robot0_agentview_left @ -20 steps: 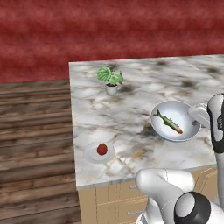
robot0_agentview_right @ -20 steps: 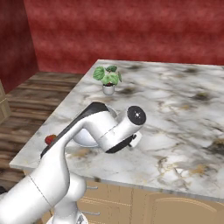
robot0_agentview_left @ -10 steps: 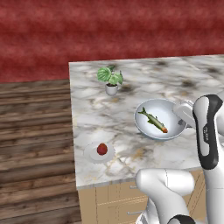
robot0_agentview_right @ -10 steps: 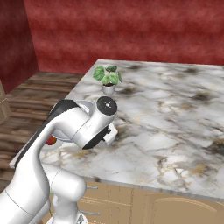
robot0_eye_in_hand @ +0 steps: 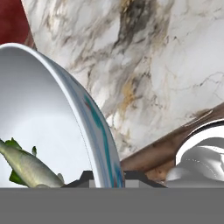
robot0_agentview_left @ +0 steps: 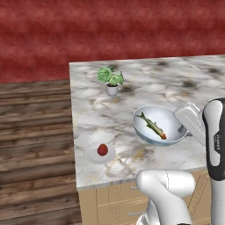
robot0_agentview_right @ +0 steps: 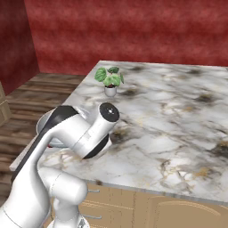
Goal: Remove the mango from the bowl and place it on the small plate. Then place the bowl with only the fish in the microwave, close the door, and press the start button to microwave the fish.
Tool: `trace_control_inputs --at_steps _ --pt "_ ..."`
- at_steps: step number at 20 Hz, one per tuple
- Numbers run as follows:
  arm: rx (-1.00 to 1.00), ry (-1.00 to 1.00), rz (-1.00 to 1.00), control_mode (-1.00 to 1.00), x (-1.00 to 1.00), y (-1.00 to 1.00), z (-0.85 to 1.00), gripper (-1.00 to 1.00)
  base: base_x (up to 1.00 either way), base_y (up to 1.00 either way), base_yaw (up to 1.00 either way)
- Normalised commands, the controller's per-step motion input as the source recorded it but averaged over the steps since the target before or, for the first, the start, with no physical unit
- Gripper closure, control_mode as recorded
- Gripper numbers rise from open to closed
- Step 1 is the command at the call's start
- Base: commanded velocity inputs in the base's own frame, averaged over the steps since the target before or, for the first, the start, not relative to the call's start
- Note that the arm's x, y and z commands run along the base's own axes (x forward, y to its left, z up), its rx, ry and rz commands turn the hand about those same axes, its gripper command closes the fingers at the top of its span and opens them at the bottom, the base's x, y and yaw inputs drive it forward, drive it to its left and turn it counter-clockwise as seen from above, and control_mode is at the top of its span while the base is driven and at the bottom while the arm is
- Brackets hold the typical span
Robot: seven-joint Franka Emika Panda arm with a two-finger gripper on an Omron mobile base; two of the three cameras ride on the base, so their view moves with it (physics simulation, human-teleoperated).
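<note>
Marble table (robot0_agentview_left: 132,94) with a red wall behind it. White arm (robot0_agentview_left: 215,145) holds the bowl (robot0_agentview_left: 173,123) tilted above the table, near its front edge, jaws (robot0_eye_in_hand: 107,180) pinching the rim. Fish (robot0_agentview_left: 151,125) lies inside the bowl. Potted plant (robot0_agentview_left: 110,80) stands farther back. Plate (robot0_agentview_left: 92,154) sits by the table's front left corner, mango (robot0_agentview_left: 102,150) resting on it.

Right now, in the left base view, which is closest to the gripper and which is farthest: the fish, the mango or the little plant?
1. The fish, lying in the bowl that the gripper grips by its right rim.
2. The mango, on the small plate near the counter's front left edge.
3. The plant, at the back left of the counter.
</note>
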Motion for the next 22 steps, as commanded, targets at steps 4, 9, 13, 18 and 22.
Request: trace_control_inputs --at_steps 4,9,13,18,22 --pt "0.0 0.0 0.0 1.0 -0.33 0.25 -0.08 1.0 -0.23 0.17 0.0" --pt "0.0 0.0 0.0 1.0 0.0 0.0 0.0 1.0 -0.83 0.99 0.01" --pt "0.0 0.0 0.0 1.0 0.0 0.0 0.0 1.0 -0.27 1.0 0.0" --pt "0.0 0.0 0.0 1.0 0.0 0.0 0.0 1.0 0.37 1.0 -0.07" --pt "0.0 0.0 0.0 1.0 0.0 0.0 0.0 1.0 0.95 1.0 -0.2"
